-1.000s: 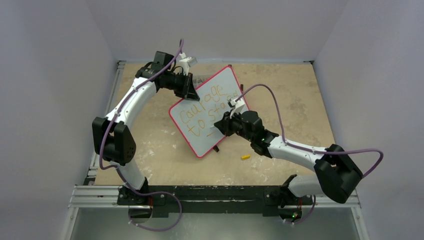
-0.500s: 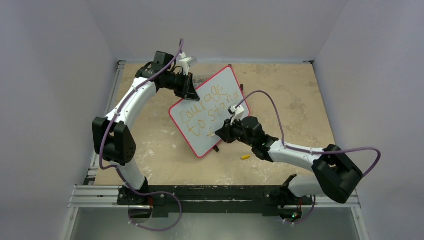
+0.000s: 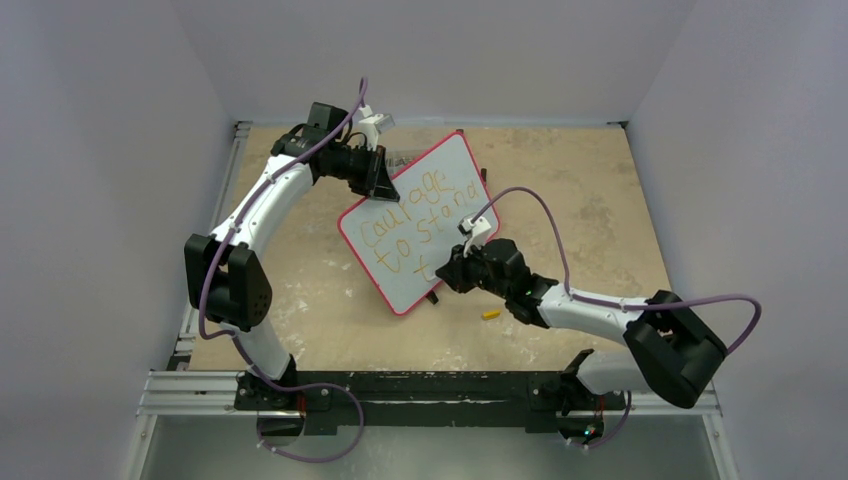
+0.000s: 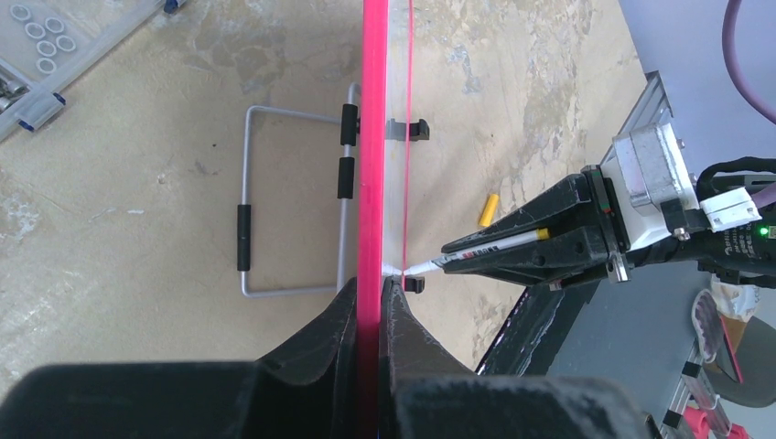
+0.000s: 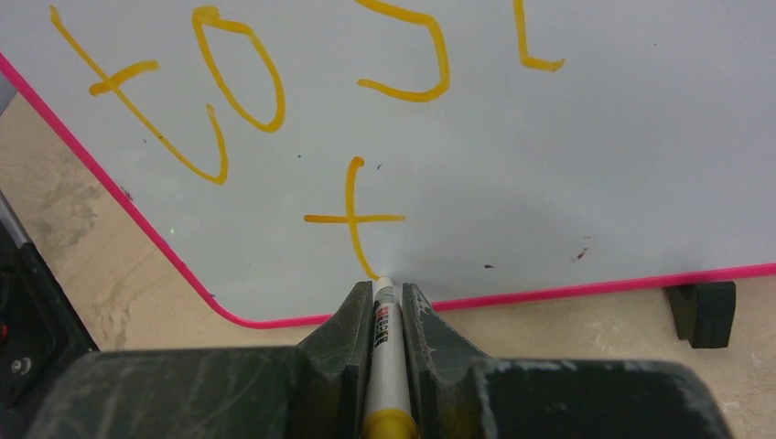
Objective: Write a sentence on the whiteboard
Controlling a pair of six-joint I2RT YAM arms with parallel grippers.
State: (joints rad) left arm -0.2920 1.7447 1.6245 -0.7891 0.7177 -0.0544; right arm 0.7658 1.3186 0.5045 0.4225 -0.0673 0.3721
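Top external view: I see the whiteboard [image 3: 404,288] in the middle of the frame, on the sandy desk [image 3: 600,200], turned so that one corner points to the top of the picture. Its face is glossy and pale grey-white, the corners are rounded, and a thin red-pink rim goes all around.

The sentence [image 3: 420,236] is written in orange-yellow marker, in slanted handwriting. I can read "courage" on the first line and "to stand" on the second. The third line has only a single "t".

My left hand [image 3: 378,180] is at the upper left edge of the board. In the left wrist view the board is seen edge-on, as a red-pink line up the centre of the frame, and the two black fingers [image 4: 343,315] are closed tightly on this rim, one on each side. A grey wire stand [image 4: 293,201] lies at the left side of the board.

My right hand [image 3: 448,268] is at the lower right edge of the board. In the right wrist view its fingers [image 5: 343,320] are narrow and pinch a white marker [image 5: 386,347] with a yellow end. The tip touches the board at the foot of the "t", just above the pink rim at the bottom of the frame. A small black clip [image 5: 700,314] sits under the rim at the right.

A small yellow cap [image 3: 490,314] lies on the desk, near the right arm.
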